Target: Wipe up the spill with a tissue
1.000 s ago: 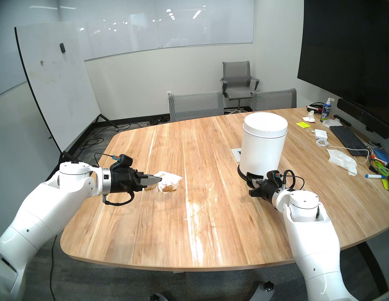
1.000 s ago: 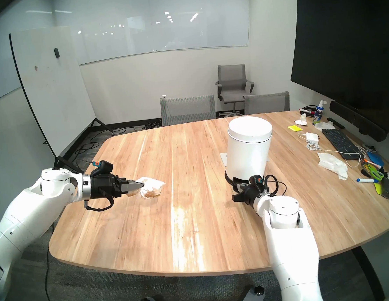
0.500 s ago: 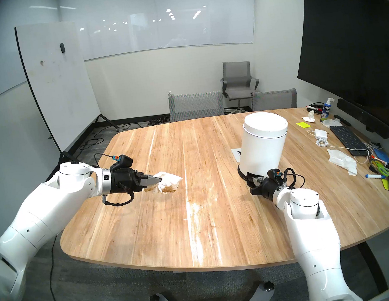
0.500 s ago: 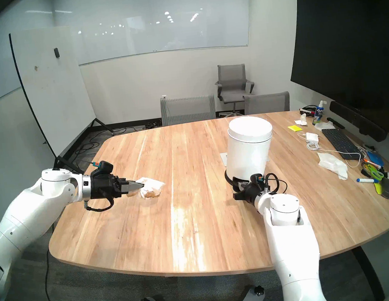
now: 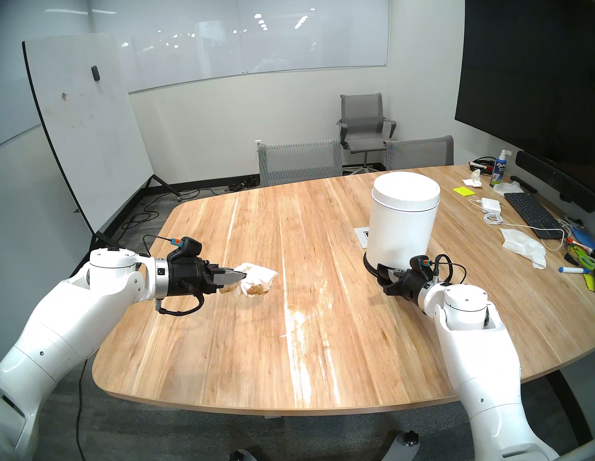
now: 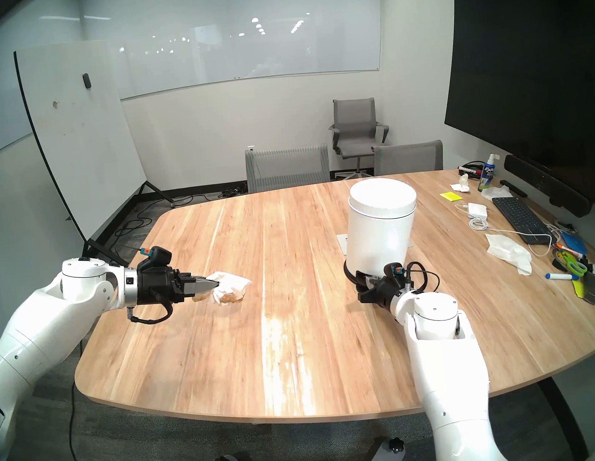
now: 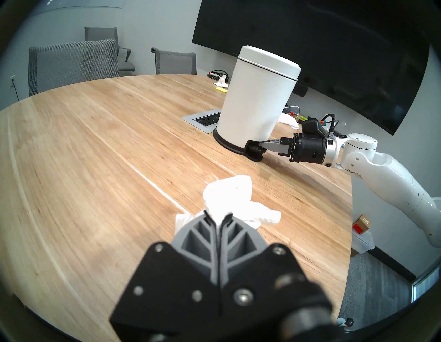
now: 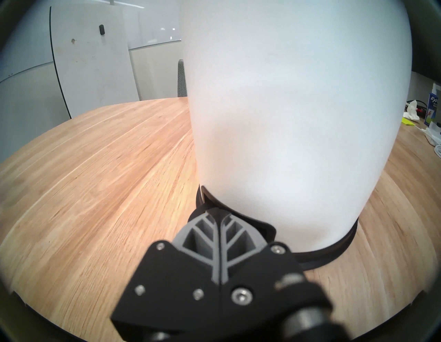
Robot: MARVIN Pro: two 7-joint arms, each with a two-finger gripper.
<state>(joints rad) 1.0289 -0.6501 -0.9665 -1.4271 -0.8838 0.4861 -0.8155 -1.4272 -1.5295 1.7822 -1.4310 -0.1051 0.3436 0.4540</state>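
Right gripper (image 7: 261,145), pinched shut and empty, has crept onto the bin (image 5: 403,219) pedal (image 7: 254,151) while the left gripper (image 5: 243,275) keeps clamping the stained tissue (image 5: 259,281) above the table (image 5: 228,345), spill looks mostly wiped, so binning's probably next.

In the right wrist view the white bin (image 8: 286,119) fills most of the frame, its top cut off by the upper edge, and the right gripper (image 8: 219,211) hides the pedal at its base. From the head, that gripper's fingertips show beyond its own black body. The tissue (image 7: 229,200) conceals its brown-stained underside in the left wrist view, and the clutter along the table (image 5: 228,345) edge is too small to identify.
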